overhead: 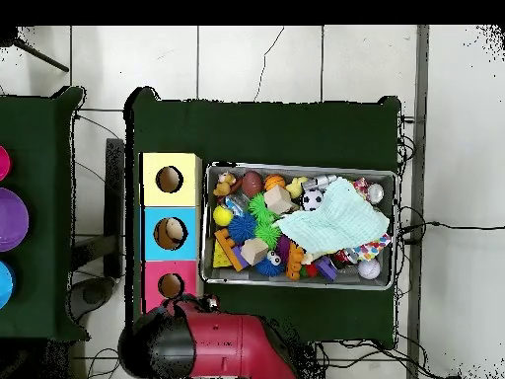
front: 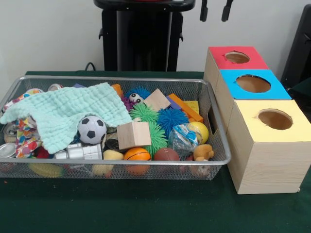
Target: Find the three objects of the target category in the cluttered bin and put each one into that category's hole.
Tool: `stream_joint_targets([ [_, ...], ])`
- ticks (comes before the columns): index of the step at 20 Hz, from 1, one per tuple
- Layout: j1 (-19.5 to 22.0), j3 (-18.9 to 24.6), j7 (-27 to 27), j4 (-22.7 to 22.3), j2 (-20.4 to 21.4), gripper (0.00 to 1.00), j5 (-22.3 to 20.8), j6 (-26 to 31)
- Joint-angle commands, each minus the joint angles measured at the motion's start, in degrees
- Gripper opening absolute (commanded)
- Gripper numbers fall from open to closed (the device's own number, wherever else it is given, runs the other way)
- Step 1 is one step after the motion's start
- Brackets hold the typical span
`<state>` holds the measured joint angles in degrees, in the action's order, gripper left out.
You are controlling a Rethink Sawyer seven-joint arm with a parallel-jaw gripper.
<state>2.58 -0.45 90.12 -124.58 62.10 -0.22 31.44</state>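
The wire-mesh bin (front: pixel 116 79) stands on the green table, full of clutter; it also shows in the overhead view (overhead: pixel 298 168). An orange-brown squishy toy (front: pixel 203 152) lies in its near right corner, and shows from above too (overhead: pixel 226 184). A pale yellow bun-like toy (front: pixel 112 155) lies at the near wall beside a small basketball. I cannot pick out a third. The round hole (front: pixel 237 57) in the red-topped box is the farthest of the three holes, and is also seen from overhead (overhead: pixel 171 285). My gripper (front: pixel 215 11) hangs open at the top edge, above the red-topped box, holding nothing.
A mint cloth (front: pixel 63 111) covers the bin's left part. Around it lie a soccer ball (front: pixel 92 129), wooden cubes (front: pixel 133 134), spiky balls (front: pixel 171 118), a basketball (front: pixel 137 154) and a yellow ball (front: pixel 199 130). Blue-topped (front: pixel 252 83) and yellow-topped (front: pixel 274 119) boxes stand beside the bin.
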Motion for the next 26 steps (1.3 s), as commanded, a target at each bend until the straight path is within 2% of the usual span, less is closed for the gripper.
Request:
stream_joint_targets([
  [1,2.67,2.39,4.91,4.05,-5.36,1.00,-3.08,-4.54],
  [6,3.45,1.41,4.29,5.37,-6.00,1.00,-4.83,-4.99],
  [20,8.78,3.73,0.50,10.37,-9.46,1.00,-9.43,-5.06],
  [26,12.85,7.41,1.43,11.33,-13.80,1.00,-10.10,-14.36],
])
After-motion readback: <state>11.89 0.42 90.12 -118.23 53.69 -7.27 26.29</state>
